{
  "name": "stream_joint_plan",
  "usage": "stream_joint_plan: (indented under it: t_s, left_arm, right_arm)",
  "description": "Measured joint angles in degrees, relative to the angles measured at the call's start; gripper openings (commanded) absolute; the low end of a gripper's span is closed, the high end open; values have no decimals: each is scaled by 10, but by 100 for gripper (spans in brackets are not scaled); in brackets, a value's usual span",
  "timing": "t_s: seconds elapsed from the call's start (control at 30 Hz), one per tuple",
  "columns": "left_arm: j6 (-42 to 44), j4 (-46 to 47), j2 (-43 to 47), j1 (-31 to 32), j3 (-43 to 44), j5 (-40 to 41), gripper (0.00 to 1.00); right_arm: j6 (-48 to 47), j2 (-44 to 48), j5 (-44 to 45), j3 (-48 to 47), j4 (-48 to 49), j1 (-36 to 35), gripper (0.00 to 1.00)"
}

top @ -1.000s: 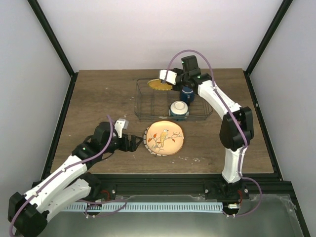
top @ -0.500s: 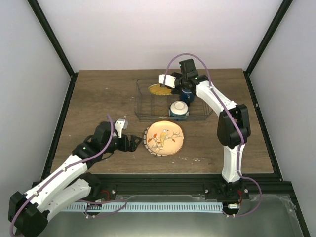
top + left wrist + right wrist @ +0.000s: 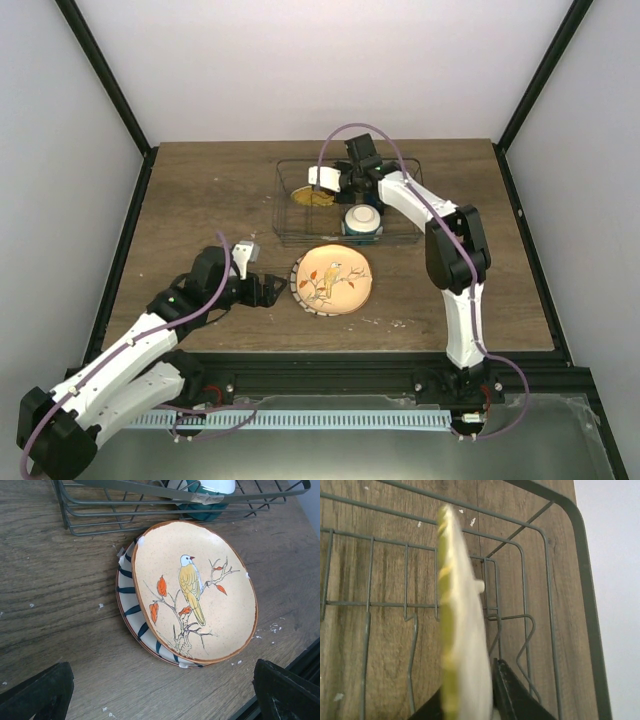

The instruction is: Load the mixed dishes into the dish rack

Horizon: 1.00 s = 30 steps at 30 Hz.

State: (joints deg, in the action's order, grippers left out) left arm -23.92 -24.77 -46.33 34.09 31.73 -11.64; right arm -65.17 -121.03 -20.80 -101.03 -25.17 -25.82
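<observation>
You're holding yellow plate (image 3: 457, 630) w/ R gripper (image 3: 330, 183), fingers clamping its rim, inside dish rack (image 3: 583, 580). L gripper (image 3: 268, 291) is sitting wide open beside cream plate (image 3: 195, 590).

Light is bright, soft and even, with faint shadows. The top and left wrist views are sharp. The right wrist view blurs the close yellow plate (image 3: 457, 630); the rack (image 3: 584, 580) is clearer.

Blurred yellow plate (image 3: 454, 630) edge-on in right end effector (image 3: 468, 701), dish rack (image 3: 584, 580) wires behind it.
</observation>
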Motion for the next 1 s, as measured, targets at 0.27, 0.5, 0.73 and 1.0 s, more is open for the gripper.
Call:
stream_joint_plan:
  t_s: [0.27, 0.5, 0.73, 1.0]
  left_arm:
    - [0, 0, -1, -1, 0, 0, 100]
    - [-3, 16, -23, -1, -1, -2, 100]
    - [-10, 42, -70, -1, -11, -13, 100]
    - [-10, 80, -160, -1, -11, -31, 99]
  right_arm:
    - [11, 3, 8, 8, 12, -4, 63]
    - [33, 50, 42, 10, -8, -8, 91]
    - [78, 169, 47, 33, -45, -16, 100]
    - [242, 295, 121, 124, -26, -86, 100]
